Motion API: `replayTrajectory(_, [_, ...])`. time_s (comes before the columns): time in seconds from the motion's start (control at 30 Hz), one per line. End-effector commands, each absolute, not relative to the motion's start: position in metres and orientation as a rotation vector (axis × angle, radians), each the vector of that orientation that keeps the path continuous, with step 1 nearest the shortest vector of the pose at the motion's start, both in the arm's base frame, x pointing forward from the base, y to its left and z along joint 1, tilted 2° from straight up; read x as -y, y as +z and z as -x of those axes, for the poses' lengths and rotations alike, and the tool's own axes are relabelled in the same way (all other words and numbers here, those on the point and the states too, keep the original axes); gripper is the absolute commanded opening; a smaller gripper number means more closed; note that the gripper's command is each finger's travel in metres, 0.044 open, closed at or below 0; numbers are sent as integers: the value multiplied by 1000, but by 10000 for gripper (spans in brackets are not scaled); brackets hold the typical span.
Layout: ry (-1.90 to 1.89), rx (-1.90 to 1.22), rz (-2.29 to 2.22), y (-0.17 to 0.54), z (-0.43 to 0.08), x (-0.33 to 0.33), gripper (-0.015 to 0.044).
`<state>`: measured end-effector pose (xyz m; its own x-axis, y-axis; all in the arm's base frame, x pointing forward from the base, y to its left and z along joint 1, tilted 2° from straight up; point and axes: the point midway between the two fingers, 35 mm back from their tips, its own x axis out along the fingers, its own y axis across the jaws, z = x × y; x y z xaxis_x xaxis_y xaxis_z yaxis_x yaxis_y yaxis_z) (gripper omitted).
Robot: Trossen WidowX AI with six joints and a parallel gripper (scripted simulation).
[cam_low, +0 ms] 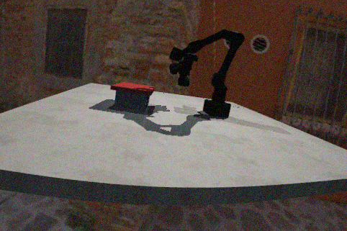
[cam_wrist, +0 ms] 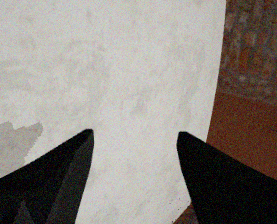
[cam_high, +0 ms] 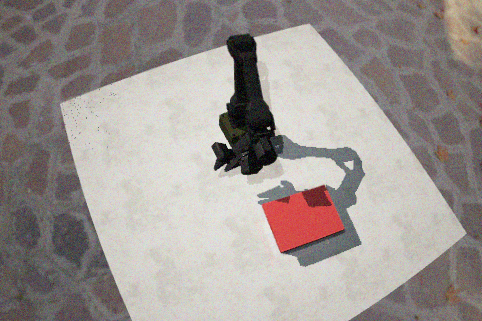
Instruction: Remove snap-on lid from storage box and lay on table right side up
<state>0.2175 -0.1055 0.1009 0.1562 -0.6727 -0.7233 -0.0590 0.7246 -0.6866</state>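
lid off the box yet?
No, in the exterior view the red lid sits on top of the box, and the gripper hangs in the air beside it.

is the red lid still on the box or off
On. The red lid sits flat atop the dark box, and the gripper hangs apart from it in the air, holding nothing.
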Motion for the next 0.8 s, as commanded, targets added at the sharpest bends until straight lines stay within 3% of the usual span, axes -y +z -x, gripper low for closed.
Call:
replayTrajectory(0.0, [-617, -889, -54, 114, -261, 39, 235])
replayTrajectory(0.77, [-506, -550, -1245, 152, -285, -74, 235])
